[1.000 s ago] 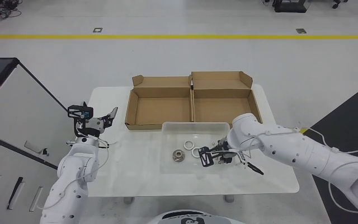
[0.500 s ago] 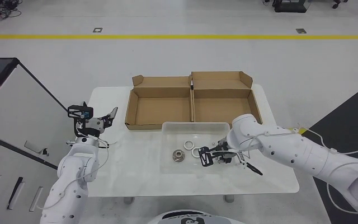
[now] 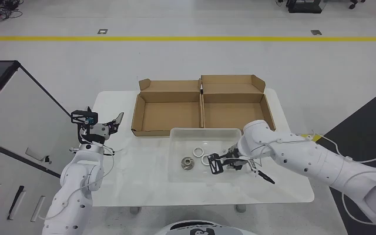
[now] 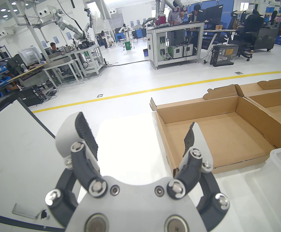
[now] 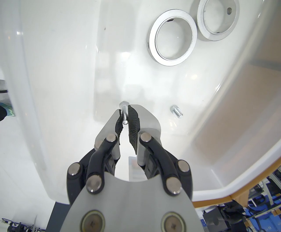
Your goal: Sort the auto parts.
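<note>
My right gripper [image 5: 125, 116] is inside the clear plastic bin [image 3: 176, 135], shut on a silver bolt [image 5: 124, 109] whose head sticks out past the fingertips. A shorter bolt [image 5: 176, 111] lies on the bin floor close by. Two metal rings [image 5: 172, 37] [image 5: 217, 19] lie side by side farther off; from above they are the rings [image 3: 200, 152] [image 3: 204, 160], next to a flanged hub [image 3: 187, 162]. The right gripper [image 3: 230, 164] sits right of them. My left gripper [image 4: 138, 129] [image 3: 113, 122] is open with nothing in it, above the table's left edge.
Two open cardboard boxes [image 3: 166, 116] [image 3: 232, 113] stand side by side behind the bin; the nearer box [image 4: 215, 136] lies just beyond the left gripper. The white table [image 3: 135, 170] has free room left of the bin. A grey panel [image 3: 23, 111] leans by the table's left side.
The right arm has shifted very slightly within the bin. The left arm has not moved.
</note>
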